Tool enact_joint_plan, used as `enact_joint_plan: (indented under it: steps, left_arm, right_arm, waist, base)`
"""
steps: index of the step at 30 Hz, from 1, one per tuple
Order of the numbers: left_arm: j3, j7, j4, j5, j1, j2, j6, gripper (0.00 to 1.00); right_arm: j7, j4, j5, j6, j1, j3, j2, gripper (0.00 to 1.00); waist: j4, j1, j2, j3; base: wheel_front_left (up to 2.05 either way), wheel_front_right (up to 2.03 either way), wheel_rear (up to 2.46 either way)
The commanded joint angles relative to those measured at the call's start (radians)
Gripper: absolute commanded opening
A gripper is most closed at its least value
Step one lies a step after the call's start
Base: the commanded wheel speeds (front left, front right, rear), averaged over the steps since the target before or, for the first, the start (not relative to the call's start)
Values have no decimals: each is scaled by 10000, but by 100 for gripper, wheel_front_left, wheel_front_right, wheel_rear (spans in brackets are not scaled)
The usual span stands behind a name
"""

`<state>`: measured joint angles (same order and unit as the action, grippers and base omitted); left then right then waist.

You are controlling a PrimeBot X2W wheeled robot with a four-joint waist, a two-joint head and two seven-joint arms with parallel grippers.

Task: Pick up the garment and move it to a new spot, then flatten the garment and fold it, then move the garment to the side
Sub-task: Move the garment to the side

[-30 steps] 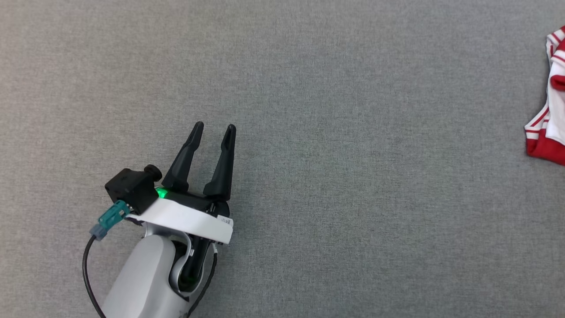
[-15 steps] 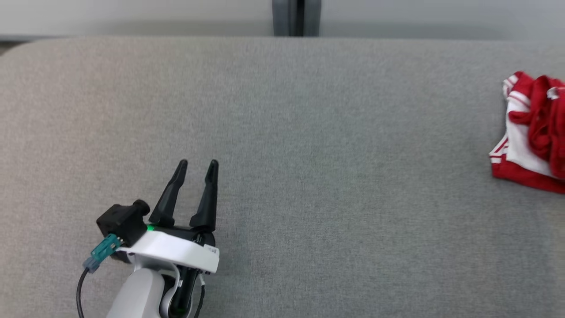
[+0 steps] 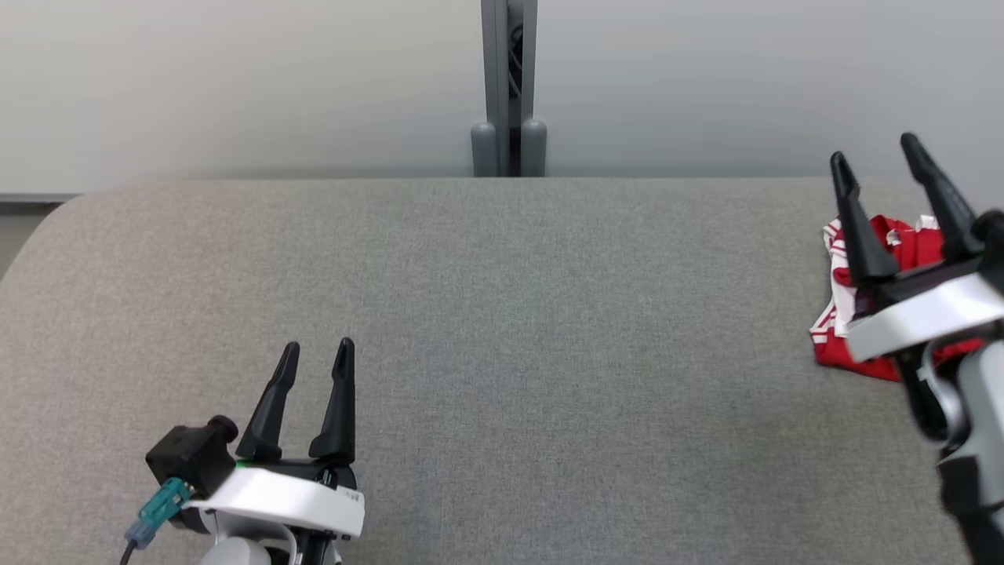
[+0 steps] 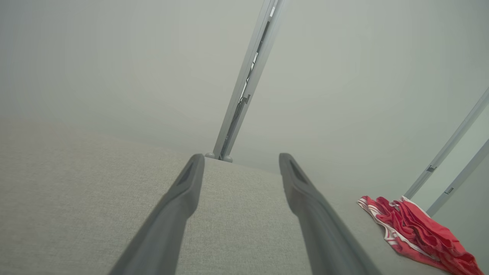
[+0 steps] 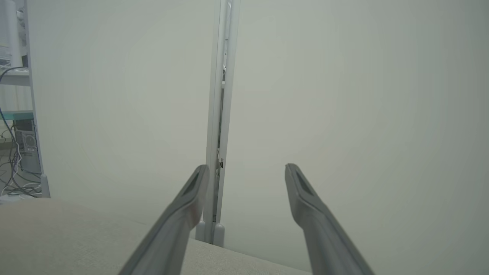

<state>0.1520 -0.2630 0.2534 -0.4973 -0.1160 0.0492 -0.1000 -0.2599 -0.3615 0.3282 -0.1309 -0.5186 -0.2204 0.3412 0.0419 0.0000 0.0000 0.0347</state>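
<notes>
The garment [image 3: 902, 243] is a crumpled red and white piece lying at the far right of the grey table [image 3: 502, 314]; it also appears in the left wrist view as a rumpled heap [image 4: 416, 233] at the lower right. My right gripper [image 3: 874, 149] is open and raised in front of the garment, partly hiding it, with nothing between its fingers. In the right wrist view the right gripper [image 5: 246, 168] points at the pale wall. My left gripper [image 3: 318, 347] is open over the near left of the table; its spread, empty fingers also show as the left gripper [image 4: 241, 157].
A pale partition wall [image 3: 235, 86] runs behind the table, with a grey post [image 3: 508, 86] at its middle. The table's far left corner [image 3: 63, 205] is rounded. Shelving and cables [image 5: 15, 126] stand past the wall's left end.
The head camera has tilted up, so the table's far edge and wall came into view. My right gripper has come in at the right, in front of the garment. Both grippers stay open.
</notes>
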Motion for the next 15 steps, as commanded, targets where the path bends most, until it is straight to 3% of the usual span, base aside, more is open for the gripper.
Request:
enact_joint_plan:
  steps: [1,5,10,15]
  left_arm:
    - [-46,0,-74,60,171,36,38,100]
    - [-156,0,-295,398,302,36,157,100]
    - [-585,0,-973,924,619,25,938,100]
    - [-587,0,-1291,1222,962,37,1313,100]
  right_arm:
    - [-66,423,-198,1,420,331,-398,100]
    - [-64,1135,-838,1,1363,678,-1106,100]
    - [-69,1660,-1702,1,2510,1205,-2106,100]
    - [-71,1719,-2262,1,3314,1529,-2614,100]
  waist:
    - [-45,0,0,-174]
    - [-48,0,0,-274]
    - [-71,0,0,-356]
    - [-51,0,0,-486]
  base:
    - [0,0,0]
    - [0,0,0]
    - [0,0,0]
    - [0,0,0]
